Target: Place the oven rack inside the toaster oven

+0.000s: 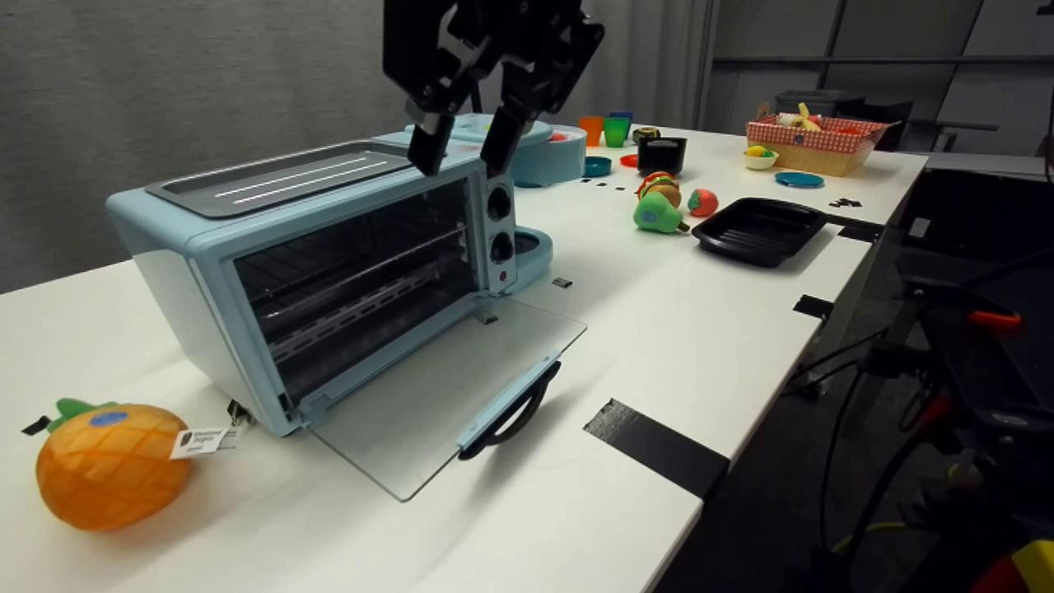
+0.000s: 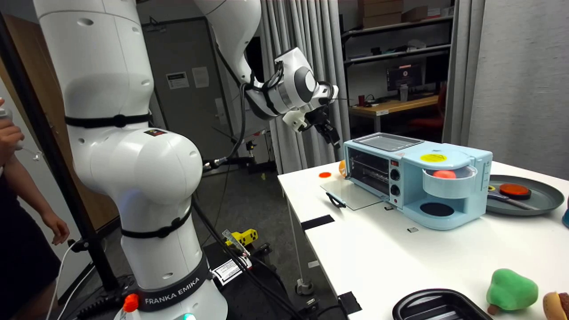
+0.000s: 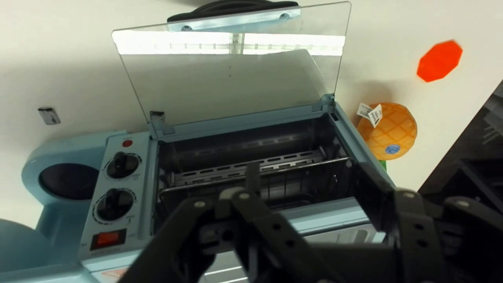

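Gripper [image 1: 464,155] spread: 2 fingers [image 1: 499,151] well apart, seen in an exterior view and in wrist view. Hangs near the oven [image 1: 346,202], tilted down, apart from the rack [image 3: 306,165]. Rack is inside the oven; front bar crosses the opening side to side, more bars behind it. Interior dark, can't tell if rack sits fully back.

Door [image 1: 449,387] lowered, clear glass, black handle [image 3: 232,8] on outer edge. 2 dark knobs [image 3: 122,164] and 1 red switch [image 3: 108,237] on panel beside the opening. Grey tray [image 1: 292,175] on oven top.

Pineapple [image 1: 115,461] on table [image 1: 617,329], just beside oven, at the end away from knobs. Red octagon [image 3: 439,61] flat on table near pineapple. Black tray [image 1: 757,226] near table edge; pear [image 1: 659,212] right by it, can't tell if touching. Strawberry [image 1: 702,203] and burger [image 1: 657,185] near pear. Basket [image 1: 823,156] farther along table.

In an exterior view: pot [image 2: 444,187] in the bay at oven's knob end, red thing [image 2: 444,174] in it. Pan [image 2: 546,191] on table near that end, red-topped round thing [image 2: 515,190] in it. Arm [image 2: 129,164] upright at base, stretched toward oven. 1 person [image 2: 22,249] partly in frame, left edge.
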`<state>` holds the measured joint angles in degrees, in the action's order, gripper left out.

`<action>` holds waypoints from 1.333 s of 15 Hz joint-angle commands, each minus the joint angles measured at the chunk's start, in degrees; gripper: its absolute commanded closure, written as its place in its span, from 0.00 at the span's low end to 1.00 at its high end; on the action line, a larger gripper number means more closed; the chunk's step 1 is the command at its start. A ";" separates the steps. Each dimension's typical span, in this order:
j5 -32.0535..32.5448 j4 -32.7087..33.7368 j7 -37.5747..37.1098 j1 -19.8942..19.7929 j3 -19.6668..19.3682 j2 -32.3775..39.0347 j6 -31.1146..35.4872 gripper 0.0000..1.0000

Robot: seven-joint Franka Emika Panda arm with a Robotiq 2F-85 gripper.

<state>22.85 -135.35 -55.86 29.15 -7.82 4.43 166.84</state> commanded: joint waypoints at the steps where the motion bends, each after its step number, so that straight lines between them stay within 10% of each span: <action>1: 6.62 -1.39 -4.94 0.60 -1.14 -2.55 -0.39 0.06; 20: 6.93 -0.10 -5.01 0.00 -0.30 -0.44 -0.09 0.00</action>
<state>29.79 -135.44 -60.87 29.14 -8.12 3.99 166.74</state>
